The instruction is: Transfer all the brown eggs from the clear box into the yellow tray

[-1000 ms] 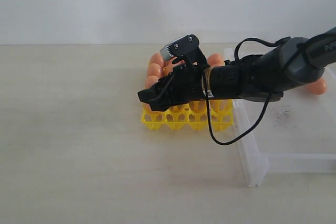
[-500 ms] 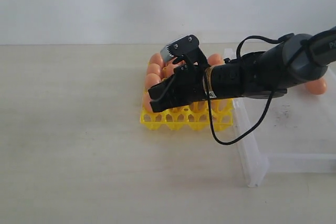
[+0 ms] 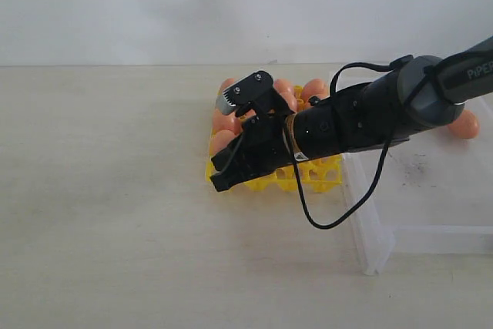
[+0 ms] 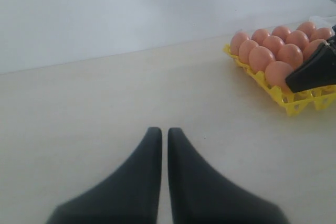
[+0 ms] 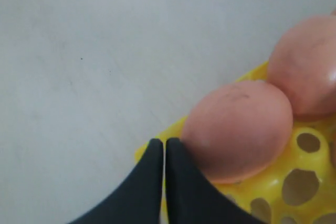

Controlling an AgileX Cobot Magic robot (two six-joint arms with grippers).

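my right hand (image 3: 219,181) is pinched shut and empty at the tray's (image 3: 327,175) 7 o'clock corner, beside a seated egg (image 5: 236,129). placing looks done. next: lift clear, swing to 3 o'clock, open over the stray egg (image 3: 464,125) in the box (image 3: 447,182).

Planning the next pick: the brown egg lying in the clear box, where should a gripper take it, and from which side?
Take the brown egg across its narrow middle, coming straight down from above. It seems to lie on its side on the floor of the clear box, whose walls likely block a sideways approach.
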